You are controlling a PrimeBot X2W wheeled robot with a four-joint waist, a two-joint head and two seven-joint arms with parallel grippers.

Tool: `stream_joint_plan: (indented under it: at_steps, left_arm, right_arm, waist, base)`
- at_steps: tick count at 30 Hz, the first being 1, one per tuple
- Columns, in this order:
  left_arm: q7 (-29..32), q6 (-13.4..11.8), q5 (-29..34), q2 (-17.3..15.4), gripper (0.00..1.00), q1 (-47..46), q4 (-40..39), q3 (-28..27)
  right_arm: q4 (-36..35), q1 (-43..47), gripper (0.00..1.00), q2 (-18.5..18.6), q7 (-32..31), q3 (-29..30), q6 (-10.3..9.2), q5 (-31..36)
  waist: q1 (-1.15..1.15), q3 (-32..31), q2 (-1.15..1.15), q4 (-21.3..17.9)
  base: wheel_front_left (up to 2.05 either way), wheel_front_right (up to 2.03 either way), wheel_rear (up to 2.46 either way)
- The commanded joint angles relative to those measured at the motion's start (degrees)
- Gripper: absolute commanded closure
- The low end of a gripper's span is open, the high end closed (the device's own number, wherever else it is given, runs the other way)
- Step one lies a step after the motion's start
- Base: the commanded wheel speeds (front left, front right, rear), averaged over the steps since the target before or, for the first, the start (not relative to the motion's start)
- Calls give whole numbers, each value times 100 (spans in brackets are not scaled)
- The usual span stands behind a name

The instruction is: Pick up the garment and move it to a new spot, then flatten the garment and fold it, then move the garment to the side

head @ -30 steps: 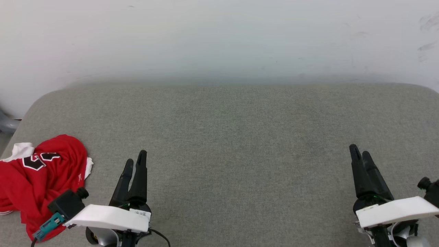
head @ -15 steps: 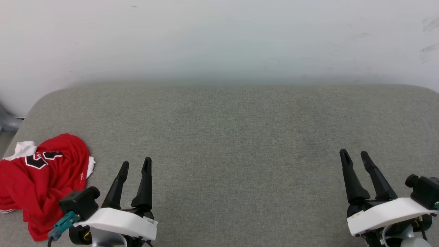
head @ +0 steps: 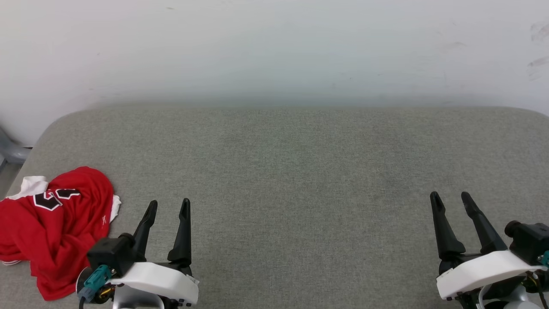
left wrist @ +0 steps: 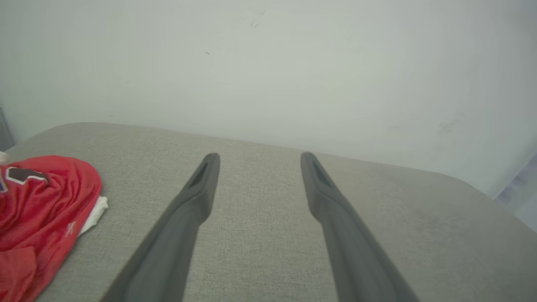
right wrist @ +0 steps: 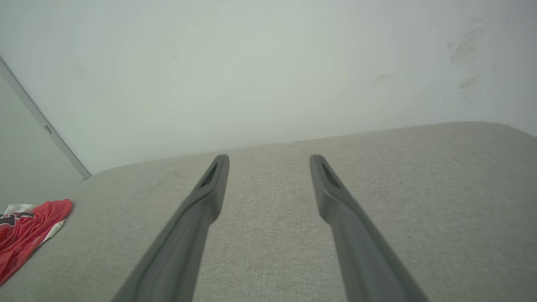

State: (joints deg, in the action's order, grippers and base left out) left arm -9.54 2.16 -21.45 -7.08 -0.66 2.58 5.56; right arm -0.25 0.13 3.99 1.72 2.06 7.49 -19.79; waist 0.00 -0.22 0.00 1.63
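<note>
The garment (head: 55, 223) lies crumpled at the near left of the grey cushioned surface: red cloth with white sleeve edges and black white-outlined lettering. It also shows at the left of the left wrist view as the garment (left wrist: 37, 209) and far left in the right wrist view as the garment (right wrist: 25, 230). My left gripper (head: 168, 206) hovers open just right of it, apart from the cloth, nothing between its fingers. My right gripper (head: 450, 198) stands open at the near right, far from the garment, also empty.
The grey fabric surface (head: 291, 171) has rounded far corners and ends at a white wall (head: 274, 47). A grey object (head: 10, 150) pokes in beyond the surface's left edge.
Both grippers have turned at the wrist, so their fingers now show side by side and spread. The garment has not moved; the head view shifted slightly.
</note>
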Motion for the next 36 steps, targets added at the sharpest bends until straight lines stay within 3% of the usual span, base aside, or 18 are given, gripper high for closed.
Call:
stream_joint_plan:
  at_steps: [1,20,28,36]
  left_arm:
    - [-57,-45,155,-70,0,-14,-34,42]
    - [-302,-220,954,-222,0,39,74,280]
    - [-390,-154,1187,-173,0,79,103,294]
    - [-479,85,1196,-15,0,115,158,142]
  right_arm:
    - [-96,13,0,-23,4,29,0,177]
    - [-152,195,0,-111,76,153,0,1195]
    - [-173,250,0,-116,129,162,-1,1378]
    - [-240,302,0,-117,205,130,-1,1509]
  waist:
    - [0,-1,0,4]
    - [0,-36,0,-14]
    - [0,-59,0,8]
    - [0,-64,0,142]
  base:
    - [0,0,0]
    - [0,0,0]
    - [0,0,0]
    - [0,0,0]
